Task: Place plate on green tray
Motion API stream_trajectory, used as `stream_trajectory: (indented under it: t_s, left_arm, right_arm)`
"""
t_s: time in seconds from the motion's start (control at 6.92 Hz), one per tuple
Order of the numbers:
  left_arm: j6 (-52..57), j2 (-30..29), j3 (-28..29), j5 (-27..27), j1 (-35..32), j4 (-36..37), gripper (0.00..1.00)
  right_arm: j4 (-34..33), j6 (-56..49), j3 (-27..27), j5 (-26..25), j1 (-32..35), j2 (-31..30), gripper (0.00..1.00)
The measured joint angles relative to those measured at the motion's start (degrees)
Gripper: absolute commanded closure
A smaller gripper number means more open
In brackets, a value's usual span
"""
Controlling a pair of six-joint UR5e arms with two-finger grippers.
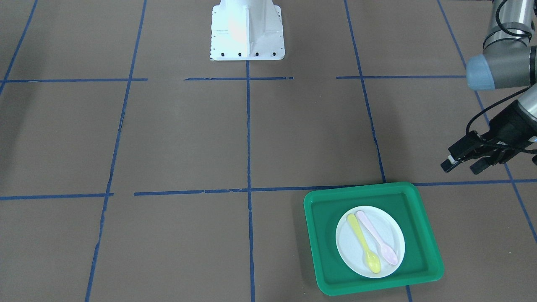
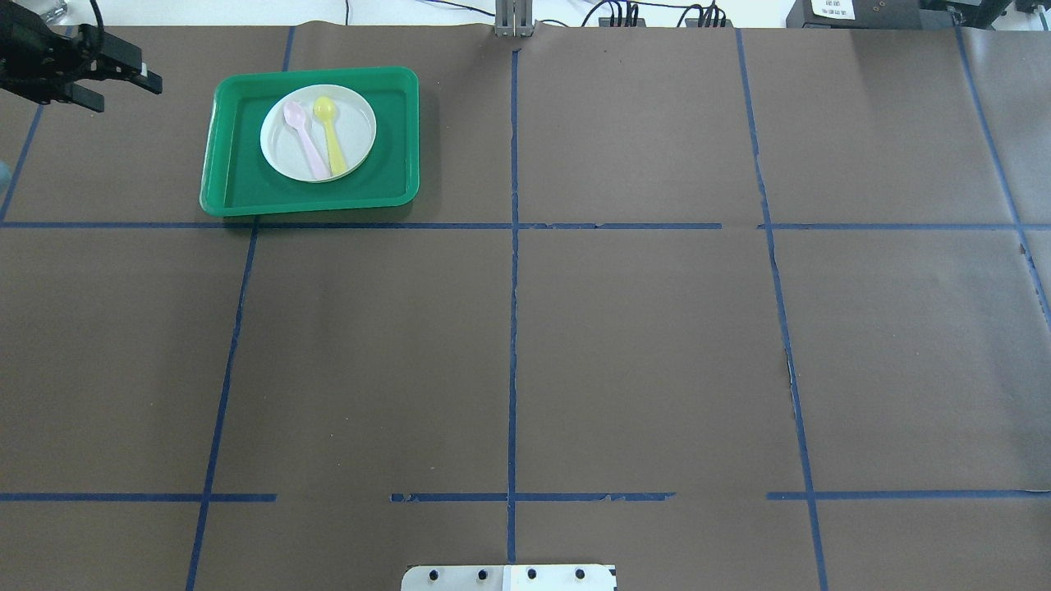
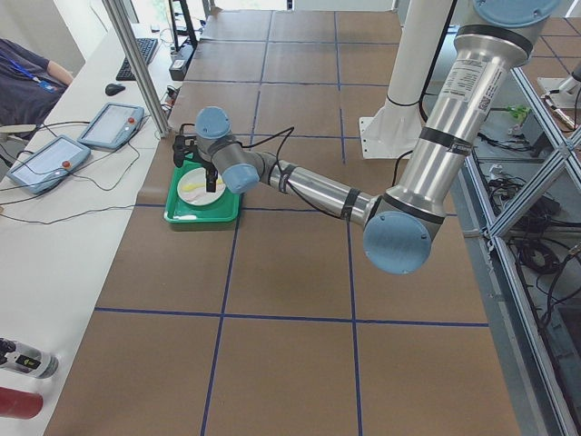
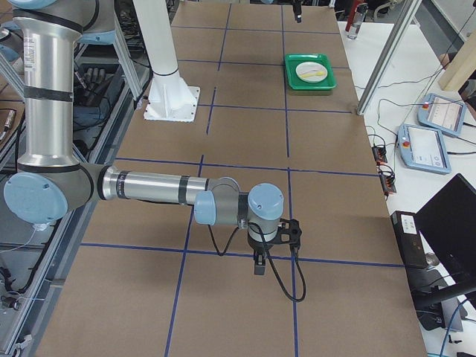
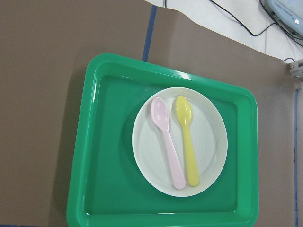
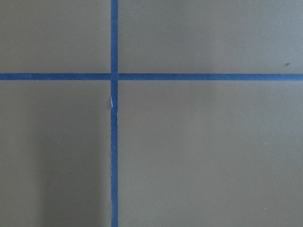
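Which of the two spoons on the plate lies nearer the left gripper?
The pink spoon; the yellow spoon lies beside it, on the side away from the left gripper.

Green tray (image 3: pixel 195 221): at the bench edge.
Plate (image 3: pixel 189 188): lying inside the tray.
My left jaws: raised, seen against the tray.

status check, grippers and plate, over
Left gripper open, empty, beside green tray. Right gripper far off, state unclear. Plate on tray, yellow spoon and pink spoon on it.
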Motion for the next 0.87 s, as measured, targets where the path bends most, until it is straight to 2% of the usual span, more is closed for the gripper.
stream_trajectory:
  t_s: [0.29, 0.87]
  left_arm:
    - [16.8, 3.9, -2.7, 1.1, -4.5, 7.1, 0.00]
    - [47.2, 8.8, -3.8, 2.9, -13.5, 29.2, 0.00]
  right_arm:
    - [0.0, 0.0, 0.0, 0.0, 0.0, 0.0, 0.00]
    - [0.0, 0.0, 0.0, 0.0, 0.0, 0.0, 0.00]
